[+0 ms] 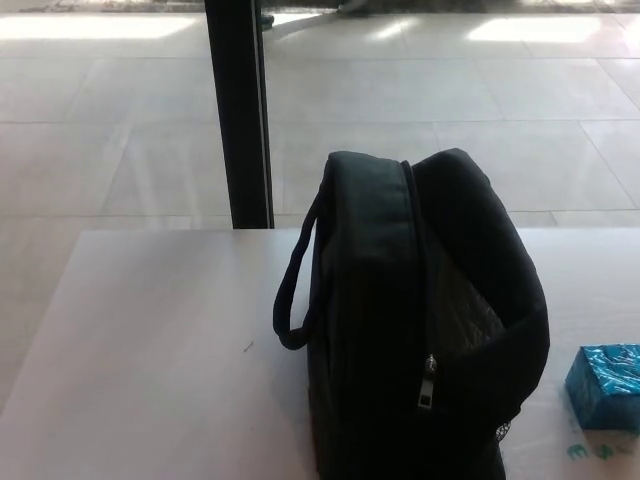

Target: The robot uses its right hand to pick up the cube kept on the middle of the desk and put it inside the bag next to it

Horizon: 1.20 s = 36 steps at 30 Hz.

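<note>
From my remote seat, neither hand shows, so I cannot tell their fingers; the cube (606, 386) sits right of the bag (425, 320), whose narrow opening could block it.

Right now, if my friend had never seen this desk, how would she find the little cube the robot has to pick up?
Start at the pale desk and find the big black bag standing on it. Look just past the bag toward the picture's right edge, low down: the cube sits there on the desk. It is small, shiny and bright blue, the only colourful thing beside the dark bag.
</note>
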Available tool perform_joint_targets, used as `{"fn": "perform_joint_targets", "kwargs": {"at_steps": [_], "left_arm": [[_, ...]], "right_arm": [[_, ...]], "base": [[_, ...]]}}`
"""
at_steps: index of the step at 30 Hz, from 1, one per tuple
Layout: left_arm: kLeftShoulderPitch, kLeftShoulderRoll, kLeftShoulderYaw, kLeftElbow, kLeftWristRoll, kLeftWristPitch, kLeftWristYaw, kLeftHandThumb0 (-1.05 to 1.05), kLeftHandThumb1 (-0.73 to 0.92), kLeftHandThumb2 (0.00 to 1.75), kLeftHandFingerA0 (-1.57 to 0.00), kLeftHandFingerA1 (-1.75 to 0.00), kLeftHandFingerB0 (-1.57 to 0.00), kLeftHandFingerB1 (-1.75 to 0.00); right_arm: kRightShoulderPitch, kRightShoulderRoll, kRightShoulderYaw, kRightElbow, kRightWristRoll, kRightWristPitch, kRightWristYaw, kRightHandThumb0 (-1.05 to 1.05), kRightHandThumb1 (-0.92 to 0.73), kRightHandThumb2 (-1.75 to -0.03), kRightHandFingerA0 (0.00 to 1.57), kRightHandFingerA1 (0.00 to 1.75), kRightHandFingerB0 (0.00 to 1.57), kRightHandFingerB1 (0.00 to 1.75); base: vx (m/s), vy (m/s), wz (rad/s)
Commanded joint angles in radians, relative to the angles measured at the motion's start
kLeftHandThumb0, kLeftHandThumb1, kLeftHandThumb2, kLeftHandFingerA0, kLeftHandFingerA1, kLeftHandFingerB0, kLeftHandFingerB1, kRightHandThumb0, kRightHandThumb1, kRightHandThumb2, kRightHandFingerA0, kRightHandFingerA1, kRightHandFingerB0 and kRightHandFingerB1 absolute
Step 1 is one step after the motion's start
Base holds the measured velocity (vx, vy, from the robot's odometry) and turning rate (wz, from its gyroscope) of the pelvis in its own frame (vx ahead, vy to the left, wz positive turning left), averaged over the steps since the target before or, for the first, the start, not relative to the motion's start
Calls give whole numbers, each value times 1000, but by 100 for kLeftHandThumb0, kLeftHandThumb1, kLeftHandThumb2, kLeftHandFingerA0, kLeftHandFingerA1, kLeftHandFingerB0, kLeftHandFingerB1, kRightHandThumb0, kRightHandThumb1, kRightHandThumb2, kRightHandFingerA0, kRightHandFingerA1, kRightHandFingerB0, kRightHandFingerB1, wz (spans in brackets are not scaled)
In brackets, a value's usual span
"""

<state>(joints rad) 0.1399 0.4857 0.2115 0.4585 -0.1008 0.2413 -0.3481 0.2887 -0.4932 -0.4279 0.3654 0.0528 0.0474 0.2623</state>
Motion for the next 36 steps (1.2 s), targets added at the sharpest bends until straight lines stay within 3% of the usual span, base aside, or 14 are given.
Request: {"fn": "perform_joint_targets", "kwargs": {"at_steps": [1, 7, 8, 9, 10, 11, 12, 14, 15, 24, 26, 27, 33, 36], "left_arm": [[5, 57, 27, -66, -94, 162, -150, -60, 55, 90, -35, -60, -35, -56], [-12, 47, 32, -75, -97, 200, -144, -57, 54, 90, -34, -60, -33, -56], [-15, 49, 33, -70, -98, 201, -147, -57, 55, 90, -35, -61, -34, -57], [-16, 46, 40, -69, -103, 206, -145, -57, 54, 90, -35, -62, -38, -59], [-19, 46, 46, -60, -110, 208, -150, -58, 53, 90, -35, -62, -38, -58], [-23, 46, 46, -57, -110, 210, -150, -58, 53, 90, -35, -62, -38, -58], [-23, 48, 45, -58, -108, 210, -152, -59, 52, 89, -34, -61, -32, -56], [-17, 48, 41, -67, -105, 216, -155, -59, 52, 89, -33, -61, -31, -55], [-12, 47, 43, -67, -105, 217, -154, -59, 52, 89, -34, -61, -31, -55], [-1, 41, 50, -59, -102, 234, -158, -56, 51, 88, -31, -60, -30, -54], [3, 41, 51, -63, -102, 244, -155, -56, 51, 88, -31, -60, -32, -55], [6, 38, 55, -68, -105, 245, -152, -58, 50, 88, -34, -62, -33, -56], [11, 39, 53, -53, -100, 229, -157, -59, 51, 88, -35, -62, -33, -56], [16, 40, 53, -64, -101, 235, -158, -57, 51, 88, -34, -62, -31, -55]], "right_arm": [[20, -39, -75, -84, 135, 114, 109, -59, -67, -61, 40, 52, 32, 35], [-59, -24, -261, -127, 273, 379, -14, -54, -71, -61, 26, 59, 27, 36], [-76, -40, -275, -131, 259, 414, -39, -59, -58, -88, 22, 59, 18, 46], [-101, -50, -302, -120, 265, 431, -56, -56, -74, -63, 20, 60, 23, 34], [-138, -75, -346, -87, 308, 427, -40, -35, -56, -108, 3, 54, 0, 50], [-146, -76, -354, -82, 307, 431, -37, -35, -56, -108, 3, 54, 0, 50], [-166, -85, -363, -84, 302, 440, -49, -62, -72, -62, 8, 49, 14, 37], [-214, -108, -390, -92, 308, 452, -58, -36, -51, -105, 4, 55, 0, 51], [-230, -109, -398, -103, 313, 465, -66, -61, -70, -62, 7, 51, 15, 40], [-443, -164, -310, -197, 269, 510, -50, -59, -70, -62, 21, 46, 24, 29], [-462, -154, -274, -244, 285, 524, -11, -33, -51, -103, 3, 52, 0, 48], [-463, -157, -235, -287, 282, 539, 13, -61, -71, -61, 5, 32, 9, 26], [-496, -162, -48, -367, 240, 535, 94, -90, -61, -90, 0, 1, 8, 10], [-504, -171, 3, -380, 222, 529, 90, -74, -72, -62, 0, 10, 2, 25]], "base": [[0, 0, 0], [0, 0, 0], [0, 0, 0], [0, 0, 0], [0, 0, 0], [0, 0, 0], [0, 0, 0], [0, 0, 0], [0, 0, 0], [0, 0, 0], [0, 0, 0], [0, 0, 0], [0, 0, 0], [0, 0, 0]]}}
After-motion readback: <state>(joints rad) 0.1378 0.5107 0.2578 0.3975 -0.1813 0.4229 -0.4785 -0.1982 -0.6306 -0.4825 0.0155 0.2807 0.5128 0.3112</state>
